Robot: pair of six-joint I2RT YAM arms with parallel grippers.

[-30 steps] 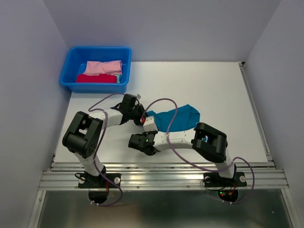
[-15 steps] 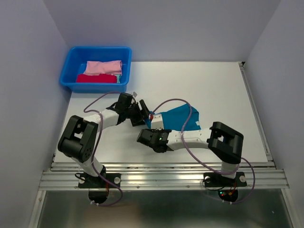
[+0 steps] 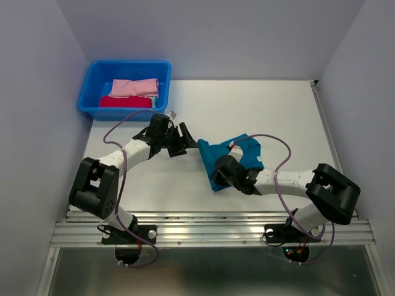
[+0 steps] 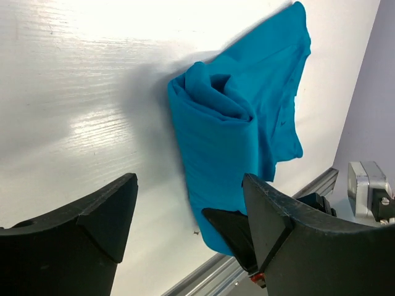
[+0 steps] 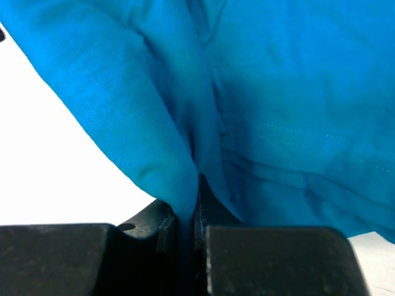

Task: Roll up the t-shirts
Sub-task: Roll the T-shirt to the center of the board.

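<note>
The teal-blue t-shirt [image 3: 216, 154] lies mid-table, its left part rolled into a thick tube [image 4: 216, 123] and its loose end spread toward the right. My right gripper [image 3: 223, 171] is shut on a fold of this shirt [image 5: 278, 92] at the roll's near end, the cloth pinched between its jaws [image 5: 188, 213]. My left gripper [image 3: 188, 140] stands open just left of the roll and touches nothing; in its wrist view the gripper [image 4: 188, 203] frames bare table and the roll's near end. The pink t-shirt [image 3: 136, 86] and the red t-shirt [image 3: 123, 102] lie in the tub.
A bright-blue plastic tub [image 3: 92, 80] stands at the table's back left corner. White table [image 3: 278, 111] stretches behind and right of the shirt. A metal rail [image 3: 210, 216] runs along the near edge. Grey walls close in both sides.
My left gripper has opened, let go of the teal shirt and drawn back to the left. My right gripper has shut on the shirt and turned.
</note>
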